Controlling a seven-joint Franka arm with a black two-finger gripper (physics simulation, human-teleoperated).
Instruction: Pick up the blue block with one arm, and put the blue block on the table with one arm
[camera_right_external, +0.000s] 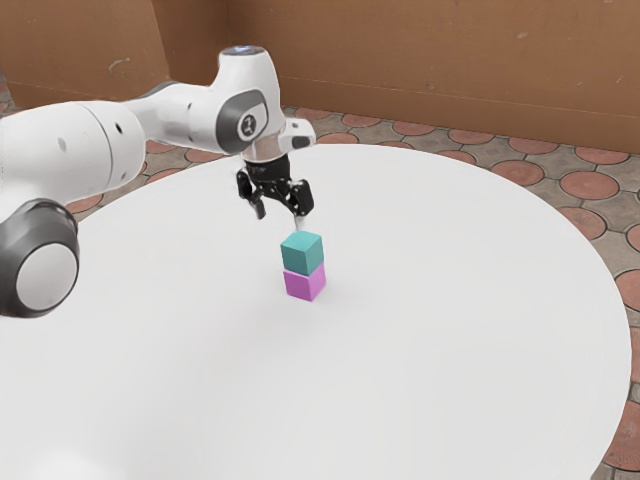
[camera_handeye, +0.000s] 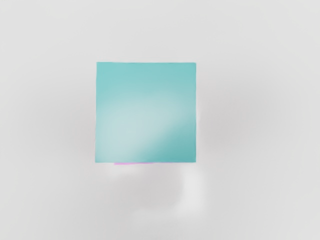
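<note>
On the round white worktop (camera_right_external: 450, 340), the pincer (camera_right_external: 280, 215) hangs wide and empty, slightly to the exterior view's left of the nearby blue block (camera_right_external: 303, 252), which sits atop the pink block (camera_right_external: 305, 284), so an off-centre descent could clip its edge and topple both.

The blue block (camera_right_external: 301, 256) is greeny-blue, the other block (camera_right_external: 304, 285) pinky-purple, the desk (camera_right_external: 450, 300) white, the floor (camera_right_external: 590, 186) grey with reddish spots.
</note>
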